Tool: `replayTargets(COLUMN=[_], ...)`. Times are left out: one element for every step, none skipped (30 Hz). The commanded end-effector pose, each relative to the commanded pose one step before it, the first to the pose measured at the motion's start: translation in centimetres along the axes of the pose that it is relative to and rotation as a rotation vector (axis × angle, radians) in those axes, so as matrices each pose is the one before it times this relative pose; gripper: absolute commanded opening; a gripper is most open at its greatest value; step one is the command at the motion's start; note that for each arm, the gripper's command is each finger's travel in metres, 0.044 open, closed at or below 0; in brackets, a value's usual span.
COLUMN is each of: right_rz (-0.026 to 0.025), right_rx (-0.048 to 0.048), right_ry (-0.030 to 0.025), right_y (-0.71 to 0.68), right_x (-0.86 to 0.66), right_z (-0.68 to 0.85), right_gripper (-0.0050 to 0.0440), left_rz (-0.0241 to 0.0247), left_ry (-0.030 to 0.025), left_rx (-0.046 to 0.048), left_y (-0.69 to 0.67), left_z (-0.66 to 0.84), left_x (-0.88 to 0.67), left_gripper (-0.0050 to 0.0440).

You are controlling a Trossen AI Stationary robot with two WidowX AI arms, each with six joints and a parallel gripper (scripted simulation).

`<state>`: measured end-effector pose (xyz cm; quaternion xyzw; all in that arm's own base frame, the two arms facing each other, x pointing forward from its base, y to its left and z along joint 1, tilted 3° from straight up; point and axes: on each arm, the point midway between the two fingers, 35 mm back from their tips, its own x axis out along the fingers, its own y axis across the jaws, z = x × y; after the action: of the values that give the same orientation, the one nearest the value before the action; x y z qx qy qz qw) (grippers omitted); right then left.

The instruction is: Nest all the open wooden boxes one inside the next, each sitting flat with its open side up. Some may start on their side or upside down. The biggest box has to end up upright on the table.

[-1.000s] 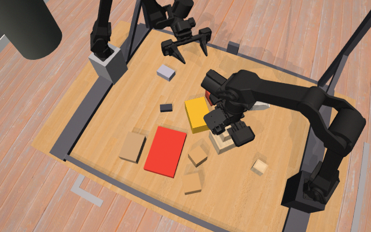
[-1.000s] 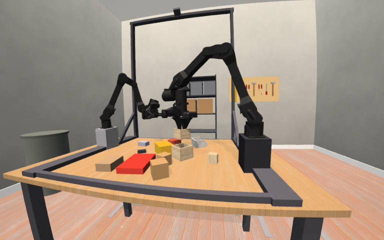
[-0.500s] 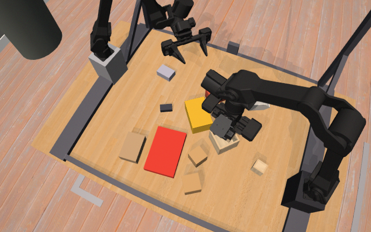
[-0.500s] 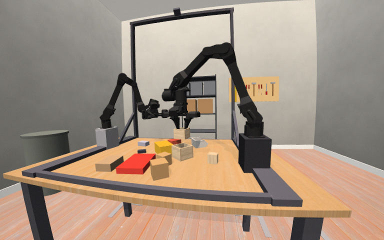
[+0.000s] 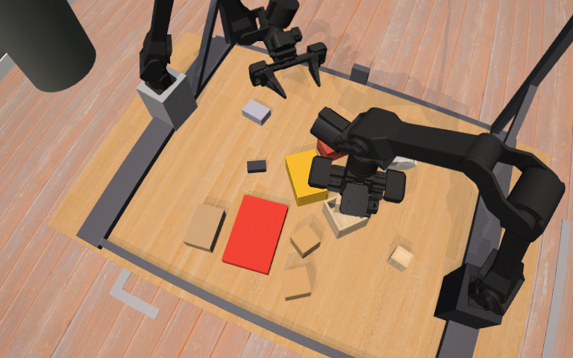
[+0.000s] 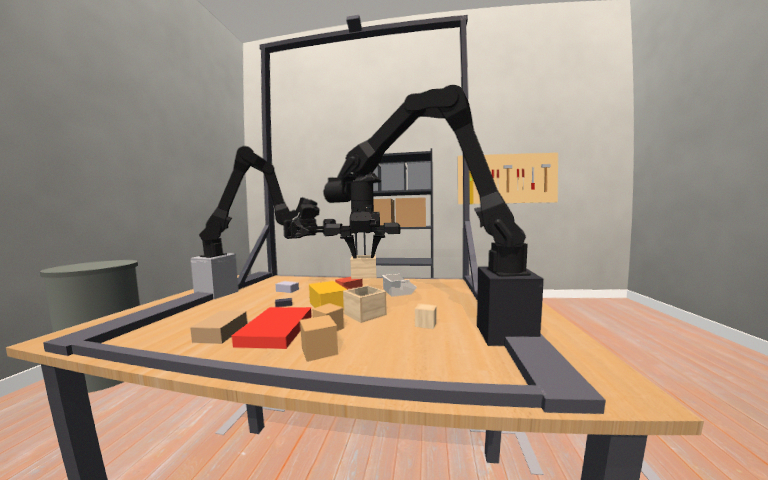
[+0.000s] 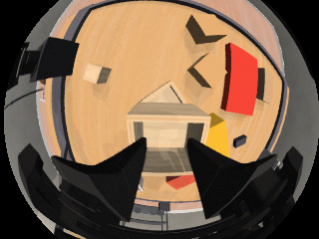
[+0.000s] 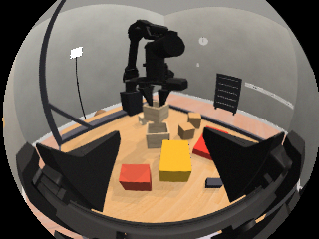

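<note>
L pincer (image 5: pixel 357 198) (image 6: pixel 363 254) (image 7: pixel 166 143) (image 8: pixel 156 103) w/ wooden box (image 6: pixel 363 267) (image 7: pixel 168 109) (image 8: pixel 156 113), R open

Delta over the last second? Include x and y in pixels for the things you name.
The left arm's jaws (image 5: pixel 357 206) (image 6: pixel 363 254) have swivelled about their vertical axis, still holding the wooden box (image 6: pixel 363 267) (image 7: pixel 169 111) (image 8: pixel 156 113) up off the table. No grasp or release visible. The right arm's jaws (image 5: pixel 301 92) and the items on the table look unchanged.
</note>
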<state>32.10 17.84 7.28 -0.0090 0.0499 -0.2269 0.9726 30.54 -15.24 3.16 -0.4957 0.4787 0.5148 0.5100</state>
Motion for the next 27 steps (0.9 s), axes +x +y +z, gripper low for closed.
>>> replayTargets(right_rz=[-0.00027, 0.00000, 0.00000, 0.00000, 0.00000, 0.00000, 0.00000, 0.00000, 0.00000, 0.00000, 0.00000, 0.00000, 0.00000, 0.00000, 0.00000, 0.00000, 0.00000, 0.00000, 0.00000, 0.00000, 0.00000, 0.00000, 0.00000, 0.00000, 0.00000, 0.00000, 0.00000], right_rx=[0.00635, 0.00000, 0.00000, 0.00000, 0.00000, 0.00000, 0.00000, 0.00000, 0.00000, 0.00000, 0.00000, 0.00000, 0.00000, 0.00000, 0.00000, 0.00000, 0.00000, 0.00000, 0.00000, 0.00000, 0.00000, 0.00000, 0.00000, 0.00000, 0.00000, 0.00000, 0.00000], right_ry=[-0.00357, 0.00000, 0.00000, 0.00000, 0.00000, 0.00000, 0.00000, 0.00000, 0.00000, 0.00000, 0.00000, 0.00000, 0.00000, 0.00000, 0.00000, 0.00000, 0.00000, 0.00000, 0.00000, 0.00000, 0.00000, 0.00000, 0.00000, 0.00000, 0.00000, 0.00000, 0.00000], right_y=[-0.008, 0.000, 0.000, 0.000, 0.000, 0.000, 0.000, 0.000, 0.000, 0.000, 0.000, 0.000, 0.000, 0.000, 0.000, 0.000, 0.000, 0.000, 0.000, 0.000, 0.000, 0.000, 0.000, 0.000, 0.000, 0.000, 0.000], right_x=[-0.064, 0.000, 0.000, 0.000, 0.000, 0.000, 0.000, 0.000, 0.000, 0.000, 0.000, 0.000, 0.000, 0.000, 0.000, 0.000, 0.000, 0.000, 0.000, 0.000, 0.000, 0.000, 0.000, 0.000, 0.000, 0.000, 0.000], right_z=[0.296, 0.000, 0.000, 0.000, 0.000, 0.000, 0.000, 0.000, 0.000, 0.000, 0.000, 0.000, 0.000, 0.000, 0.000, 0.000, 0.000, 0.000, 0.000, 0.000, 0.000, 0.000, 0.000, 0.000, 0.000, 0.000, 0.000], right_gripper=[0.0400, 0.0400, 0.0400, 0.0400, 0.0400, 0.0400, 0.0400, 0.0400, 0.0400, 0.0400, 0.0400, 0.0400, 0.0400, 0.0400, 0.0400, 0.0400, 0.0400, 0.0400, 0.0400, 0.0400, 0.0400, 0.0400, 0.0400, 0.0400, 0.0400, 0.0400, 0.0400], left_rz=[-0.00814, 0.00000, 0.00000, 0.00000, 0.00001, 0.00001, 0.00001, 0.00000, 0.00000, 0.00000, 0.00000, 0.00000, 0.00000, 0.00000, 0.00000, 0.00000, 0.00000, 0.00000, 0.00000, 0.00000, -0.00595, 0.00000, 0.00594, -0.00067, 0.00028, 0.00375, 0.00048], left_ry=[0.00470, 0.00000, 0.00000, 0.00000, 0.00000, 0.00000, 0.00000, 0.00000, 0.00000, 0.00000, 0.00000, 0.00000, 0.00000, 0.00000, 0.00000, 0.00000, 0.00000, 0.00000, 0.00000, 0.00000, 0.01241, 0.00000, -0.01241, 0.00132, -0.00057, -0.00753, -0.00099], left_rx=[-0.17531, 0.00000, 0.00000, -0.03471, -0.03472, -0.03473, -0.03473, -0.03473, -0.03473, -0.03473, -0.03473, -0.03473, -0.03247, -0.02661, -0.02069, -0.01478, -0.00887, -0.00296, 0.00000, 0.00000, 0.00492, 0.00000, -0.00610, -0.00249, -0.00378, -0.00415, -0.00545], left_y=[-0.364, 0.000, 0.000, 0.000, 0.000, 0.000, 0.000, 0.000, 0.000, 0.000, 0.000, 0.000, 0.000, 0.000, 0.000, 0.000, 0.000, 0.000, 0.000, 0.000, -0.023, 0.000, 0.024, -0.017, 0.009, 0.125, 0.011], left_z=[-0.103, 0.000, 0.000, 0.000, 0.000, 0.000, 0.000, 0.000, 0.000, 0.000, 0.000, 0.000, 0.000, 0.000, 0.000, 0.000, 0.000, 0.000, 0.000, 0.000, -0.091, 0.000, 0.096, -0.028, 0.023, 0.237, 0.033], left_x=[-0.217, 0.000, 0.000, 0.000, 0.000, 0.000, 0.000, 0.000, 0.000, 0.000, 0.000, 0.000, 0.000, 0.000, 0.000, 0.000, 0.000, 0.000, 0.000, 0.000, -0.448, 0.000, 0.477, 0.058, 0.118, 0.302, 0.156], left_gripper=[0.0262, 0.0262, 0.0262, 0.0262, 0.0262, 0.0262, 0.0262, 0.0262, 0.0262, 0.0262, 0.0262, 0.0262, 0.0262, 0.0262, 0.0262, 0.0262, 0.0262, 0.0262, 0.0262, 0.0262, 0.0262, 0.0262, 0.0262, 0.0262, 0.0262, 0.0262, 0.0262])
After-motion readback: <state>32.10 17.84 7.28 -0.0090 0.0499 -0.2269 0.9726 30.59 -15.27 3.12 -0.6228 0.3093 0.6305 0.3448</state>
